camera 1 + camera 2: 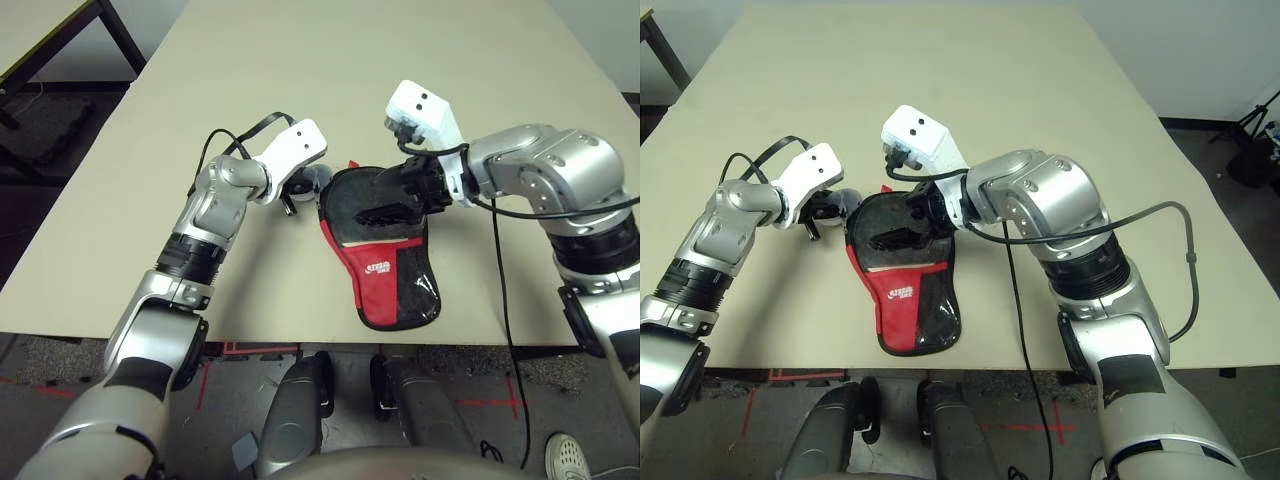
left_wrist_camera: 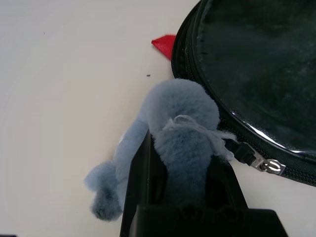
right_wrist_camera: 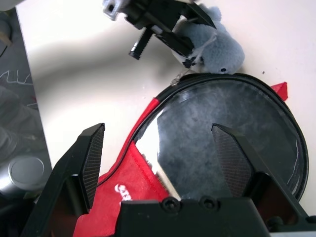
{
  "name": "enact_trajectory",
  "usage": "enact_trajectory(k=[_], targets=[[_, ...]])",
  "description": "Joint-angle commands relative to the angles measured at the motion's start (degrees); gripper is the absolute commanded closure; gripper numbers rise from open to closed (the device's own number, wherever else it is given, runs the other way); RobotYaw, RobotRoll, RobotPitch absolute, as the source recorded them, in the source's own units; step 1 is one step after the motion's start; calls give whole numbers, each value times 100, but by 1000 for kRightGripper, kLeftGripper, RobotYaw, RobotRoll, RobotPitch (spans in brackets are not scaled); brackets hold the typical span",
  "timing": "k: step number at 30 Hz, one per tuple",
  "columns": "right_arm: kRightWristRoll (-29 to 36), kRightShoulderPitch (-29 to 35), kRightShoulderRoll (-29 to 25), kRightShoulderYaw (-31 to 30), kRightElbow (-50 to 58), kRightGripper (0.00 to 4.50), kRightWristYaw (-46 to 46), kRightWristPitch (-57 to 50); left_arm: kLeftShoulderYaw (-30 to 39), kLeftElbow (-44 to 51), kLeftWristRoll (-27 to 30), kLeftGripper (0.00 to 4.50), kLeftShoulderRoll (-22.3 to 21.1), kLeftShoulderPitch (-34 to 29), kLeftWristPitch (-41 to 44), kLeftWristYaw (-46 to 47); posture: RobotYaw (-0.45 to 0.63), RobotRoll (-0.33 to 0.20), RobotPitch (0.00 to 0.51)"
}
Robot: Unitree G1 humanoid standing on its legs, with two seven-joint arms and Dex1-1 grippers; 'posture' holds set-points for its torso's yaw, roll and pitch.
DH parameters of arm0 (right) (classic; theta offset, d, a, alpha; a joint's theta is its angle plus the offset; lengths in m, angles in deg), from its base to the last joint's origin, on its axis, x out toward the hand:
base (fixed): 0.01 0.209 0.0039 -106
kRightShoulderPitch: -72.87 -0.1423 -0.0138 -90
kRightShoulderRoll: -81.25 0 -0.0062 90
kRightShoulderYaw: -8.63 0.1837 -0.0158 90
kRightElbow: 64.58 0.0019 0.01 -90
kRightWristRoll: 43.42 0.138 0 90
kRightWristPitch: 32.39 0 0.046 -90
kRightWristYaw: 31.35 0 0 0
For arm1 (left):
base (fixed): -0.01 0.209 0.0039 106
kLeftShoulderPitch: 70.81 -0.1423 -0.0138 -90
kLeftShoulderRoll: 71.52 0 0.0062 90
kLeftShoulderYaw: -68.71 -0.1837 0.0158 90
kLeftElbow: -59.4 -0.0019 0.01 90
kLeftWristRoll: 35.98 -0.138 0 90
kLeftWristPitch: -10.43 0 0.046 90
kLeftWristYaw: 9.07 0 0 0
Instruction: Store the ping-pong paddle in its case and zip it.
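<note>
Case (image 1: 385,265) of black and red fabric lies flat on the counter (image 1: 300,90) just ahead of me, one of it, its long axis running from the narrow red handle end near my edge of the counter out to the round black head farther off, leaning a little to my left as it goes. A white logo sits on the red band, with a shiny dark panel beside it toward the near end. My right tool (image 3: 163,153) hangs over the round head of the case, its two black fingers (image 3: 91,158) spread wide with nothing between them, and through the gap I see the glossy dark face of the head. One zip pull (image 2: 264,165) lies on the track at the head's left rim. Just beyond that rim, touching the case's edge, lies one small blue-grey fluffy bundle (image 2: 173,128), and my left tool (image 2: 182,197) is closed tight on it, the fluff pinched between both fingers with a smaller tuft trailing on the counter beside them. A small red tab (image 2: 164,45) pokes out past the far edge of the head. I cannot make out the paddle itself.
</note>
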Motion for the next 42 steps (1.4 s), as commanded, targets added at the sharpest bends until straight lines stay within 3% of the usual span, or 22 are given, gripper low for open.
enact_trajectory(k=[1,10,16,26,42], targets=[[42,179,106,-182,-3,0,-189,144,-34,-289,11,2923,-30,201,-222,132,-101,0,175],[-234,609,36,-833,-207,0,-363,790,-151,-839,-4,18,-273,430,-600,5,-92,0,178],[-342,821,-35,-1035,-344,0,-356,977,-491,-177,62,18,-762,87,-399,-930,-81,0,184],[-474,872,65,-1093,-543,0,-385,1139,-616,458,52,18,-1537,-168,-612,-1699,-74,0,181],[-584,911,174,-1083,-686,0,-416,1232,-576,-1191,-130,18,-1706,1097,-1803,-1804,-84,0,170]])
